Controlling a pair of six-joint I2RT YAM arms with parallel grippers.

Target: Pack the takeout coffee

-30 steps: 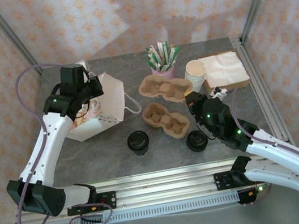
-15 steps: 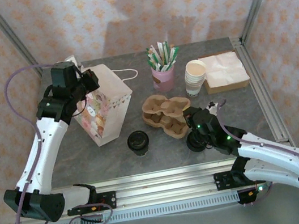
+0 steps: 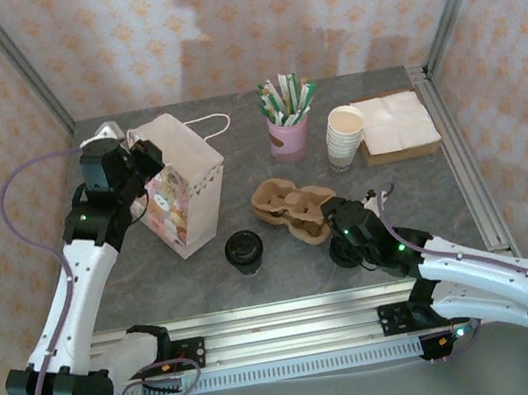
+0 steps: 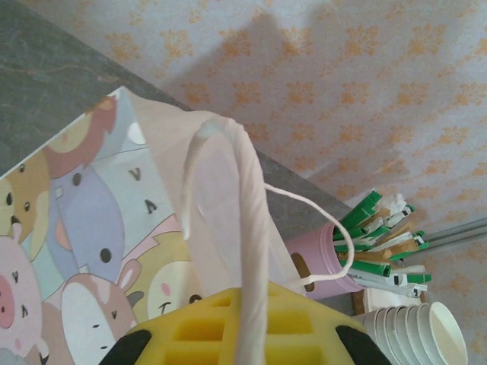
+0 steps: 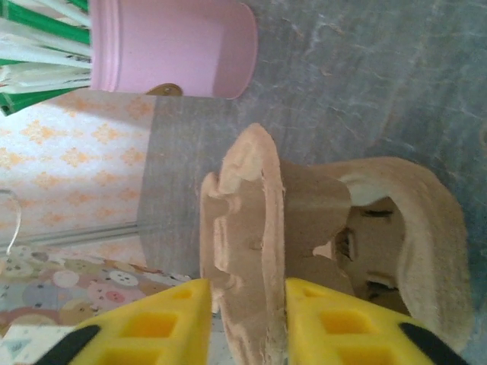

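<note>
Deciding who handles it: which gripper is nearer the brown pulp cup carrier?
Right. The right gripper straddles the rim of the cup carrier; the left gripper is far to its left, shut on the bag handle.

table (image 3: 182, 282) grey stone | bag (image 3: 181, 186), 2 coffees (image 3: 243, 250), carrier (image 3: 290, 203), straw cup (image 3: 289, 138), cup stack (image 3: 345, 133), napkins (image 3: 395, 120)

A lab test cell dressed as a café: aluminium frame (image 3: 20, 71), patterned backdrop walls (image 3: 313, 7), robot arms (image 3: 479, 268) bolted to a rail (image 3: 298, 339), grey counter (image 3: 189, 291) with cups (image 3: 345, 133) and straws (image 3: 286, 97).
</note>
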